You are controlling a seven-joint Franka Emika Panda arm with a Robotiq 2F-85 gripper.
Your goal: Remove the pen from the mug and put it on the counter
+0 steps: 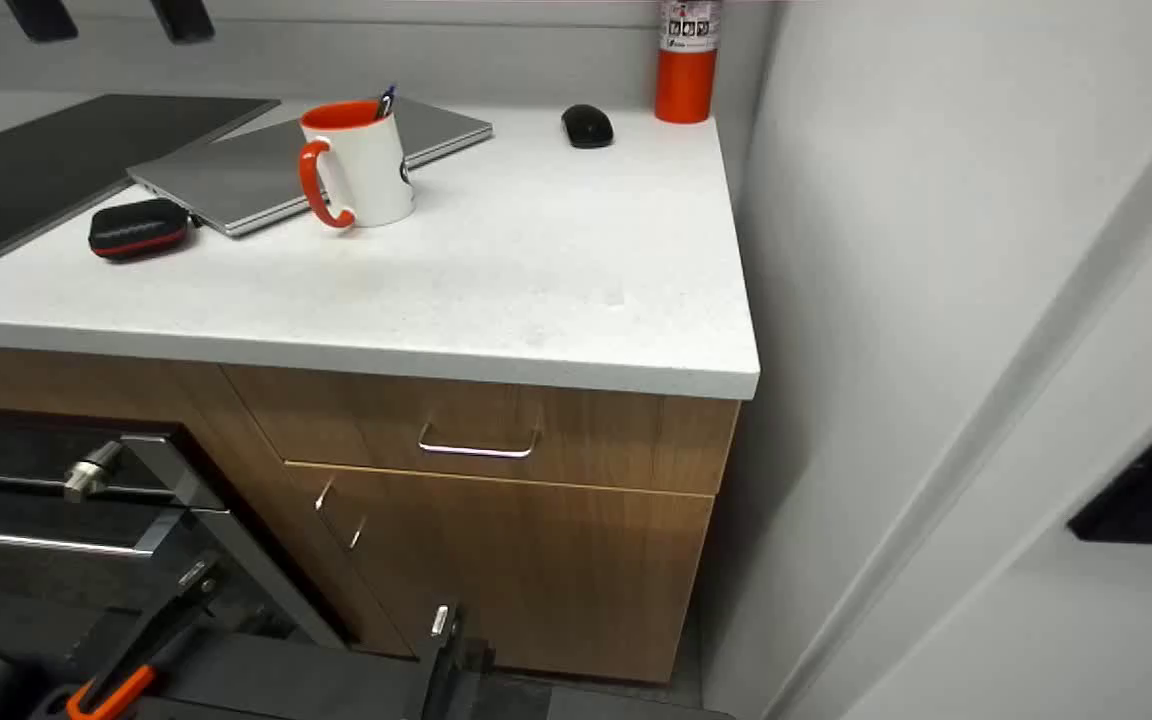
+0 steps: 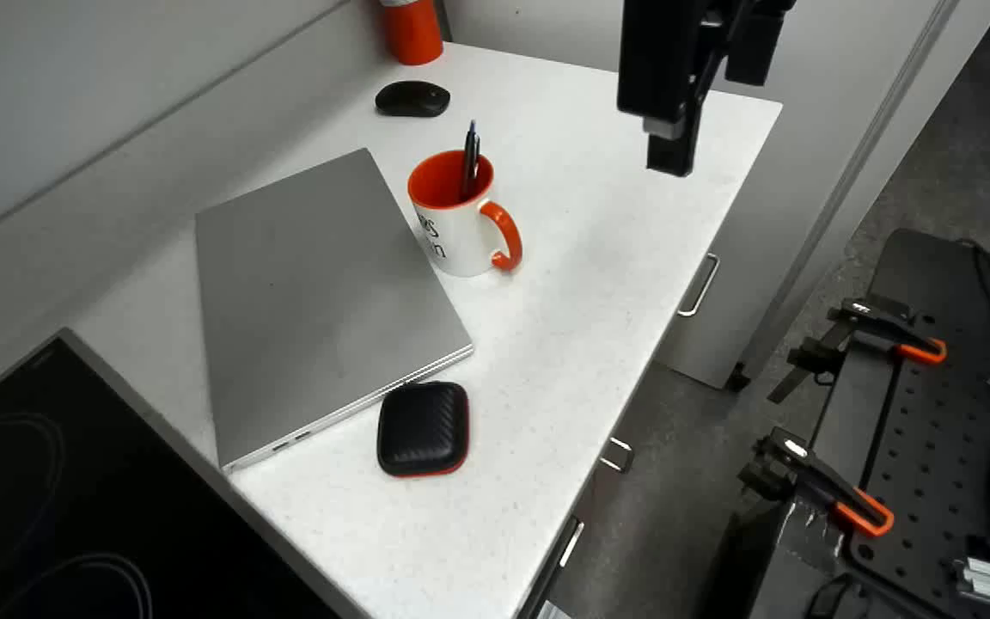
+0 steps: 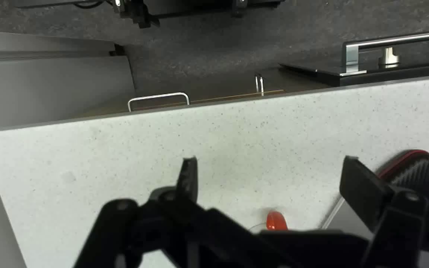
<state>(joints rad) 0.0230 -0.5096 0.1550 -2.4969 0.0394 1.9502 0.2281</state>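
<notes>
The dark pen stands inside the mug, leaning on its rim, with its top sticking out; it also shows in an exterior view. The white mug with red-orange handle and rim stands upright on the white counter, close beside the laptop. In the wrist view only part of the mug's red handle shows below the gripper's body; the pen is hidden there. My gripper is open and empty, above the counter. Its fingertips show in both exterior views, higher than the mug and apart from it.
A closed grey laptop lies beside the mug. A black case touches its front edge. A black mouse and a red cylinder stand near the back wall. A black cooktop adjoins the laptop.
</notes>
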